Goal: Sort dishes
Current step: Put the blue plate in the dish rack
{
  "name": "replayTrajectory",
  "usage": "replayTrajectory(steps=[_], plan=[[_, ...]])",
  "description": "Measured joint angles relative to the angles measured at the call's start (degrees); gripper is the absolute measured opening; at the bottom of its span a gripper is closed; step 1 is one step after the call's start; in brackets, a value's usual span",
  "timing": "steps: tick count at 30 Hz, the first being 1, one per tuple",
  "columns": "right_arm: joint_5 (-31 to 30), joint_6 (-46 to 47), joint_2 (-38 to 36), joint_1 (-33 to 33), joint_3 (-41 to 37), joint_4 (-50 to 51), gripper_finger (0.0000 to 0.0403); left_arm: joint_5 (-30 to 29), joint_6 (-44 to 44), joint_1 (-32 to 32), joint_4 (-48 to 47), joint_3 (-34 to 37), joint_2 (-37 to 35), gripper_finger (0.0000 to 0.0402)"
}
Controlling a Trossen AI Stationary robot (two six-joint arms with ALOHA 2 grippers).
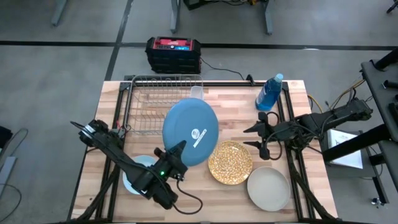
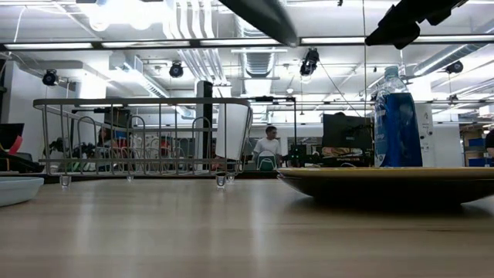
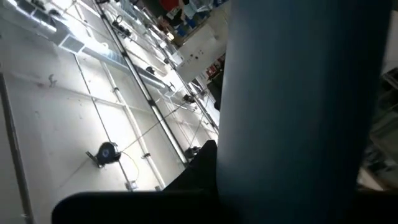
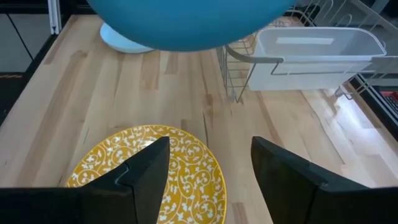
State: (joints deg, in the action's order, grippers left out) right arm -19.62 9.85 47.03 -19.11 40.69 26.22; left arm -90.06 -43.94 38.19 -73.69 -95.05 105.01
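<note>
Gripping the large mid-blue plate [image 1: 190, 131] by its rim, the left gripper [image 1: 176, 151] holds it raised beside the dish rack [image 1: 149, 99]. Right gripper [image 1: 259, 137] hangs with jaws spread, empty, beside the gold speckled plate [image 1: 230, 163].

A robotics lab in an open, industrial office hall: exposed ceiling ducts [image 2: 193, 62] and strip lights, desks with monitors [image 2: 347, 131] behind the wooden table [image 1: 205, 193], a person [image 2: 268, 147] standing far back (grey concrete floor below)
</note>
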Motion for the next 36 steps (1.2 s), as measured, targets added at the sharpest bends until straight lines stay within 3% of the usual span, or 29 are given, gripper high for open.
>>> replayTrajectory(steps=[10,17,24,27,30,36], plan=[[-0.01,-0.29,0.0,0.0,0.0,0.0,0.0218,0.04,4.62,-1.28,-1.83,2.0,-0.18,0.0001],[-0.02,0.36,0.0,0.0,-0.23,-0.26,0.0218,0.18,37.95,-3.1,-3.39,2.06,-6.18,0.0001],[-0.02,0.68,0.0,0.01,-0.48,-1.81,0.0216,0.06,74.07,-8.25,-3.62,2.41,-17.42,0.0001],[-0.04,0.73,0.0,0.03,-0.52,-1.81,0.0216,1.05,84.77,-11.62,-3.71,3.93,-22.88,0.0001],[-0.07,1.46,0.0,0.04,-0.68,-1.79,0.0218,4.86,92.05,-15.79,-3.72,6.43,-27.95,0.0001],[-2.04,1.75,0.0,0.04,-0.76,-1.86,0.0215,18.23,104.72,-25.93,-8.76,14.94,-36.21,0.0001]])
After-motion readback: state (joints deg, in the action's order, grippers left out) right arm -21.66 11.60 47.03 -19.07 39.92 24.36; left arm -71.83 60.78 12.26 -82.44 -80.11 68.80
